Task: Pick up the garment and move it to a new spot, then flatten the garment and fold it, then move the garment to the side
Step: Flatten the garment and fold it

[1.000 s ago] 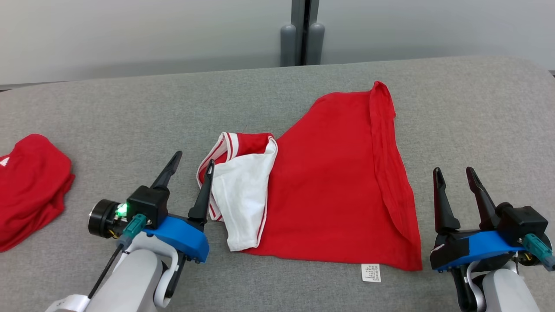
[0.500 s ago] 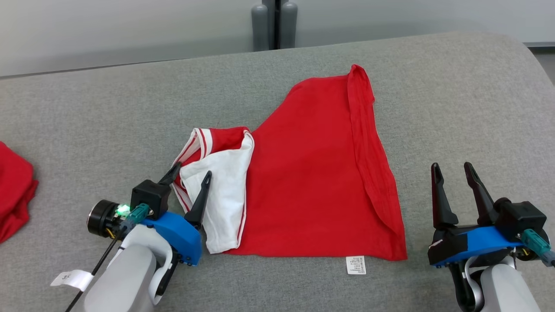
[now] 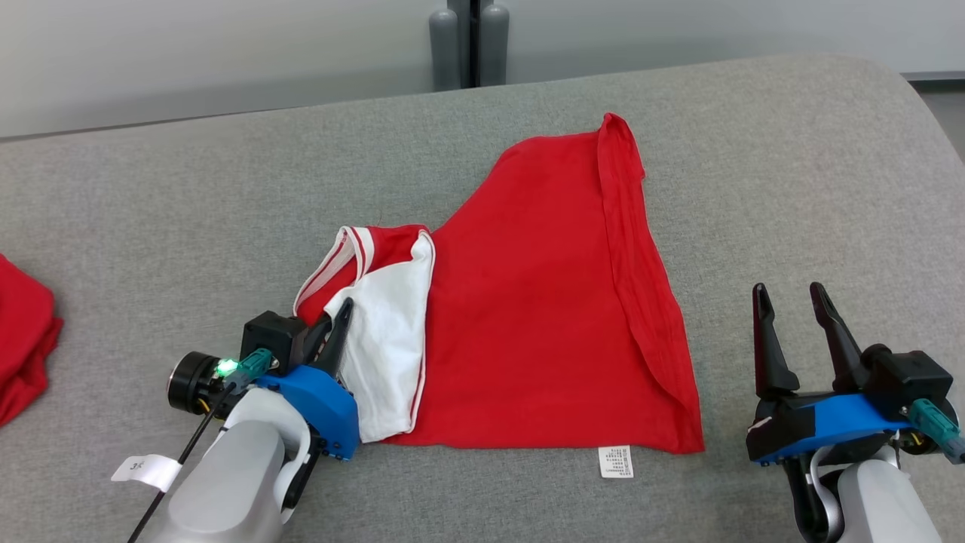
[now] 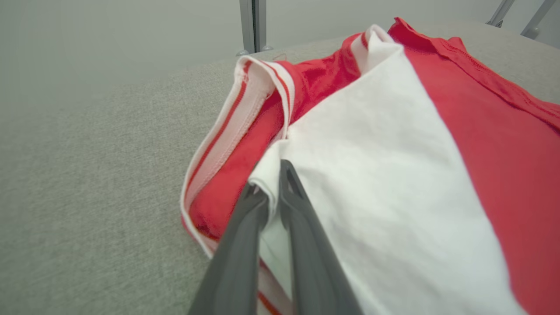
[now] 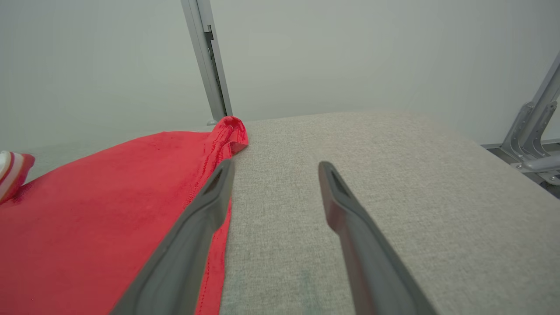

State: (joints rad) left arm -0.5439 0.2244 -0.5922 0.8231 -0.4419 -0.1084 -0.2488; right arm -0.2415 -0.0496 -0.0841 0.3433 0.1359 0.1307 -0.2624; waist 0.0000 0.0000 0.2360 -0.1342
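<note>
Left wrist view: left gripper [image 4: 271, 179] jaws clamped on white folded edge of garment [image 4: 481, 131], likely to unfold it.
Head view: garment mid-counter [image 3: 188, 188]; right gripper [image 3: 788, 296] jaws apart, idle beside hem.

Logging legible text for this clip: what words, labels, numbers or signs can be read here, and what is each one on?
care label, white, at the near hem of the red garment: several printed lines, too small to read.
paper tag, white, on the cable beside the left forearm: a short handwritten mark, too blurred to read.
No other text is legible.
</note>
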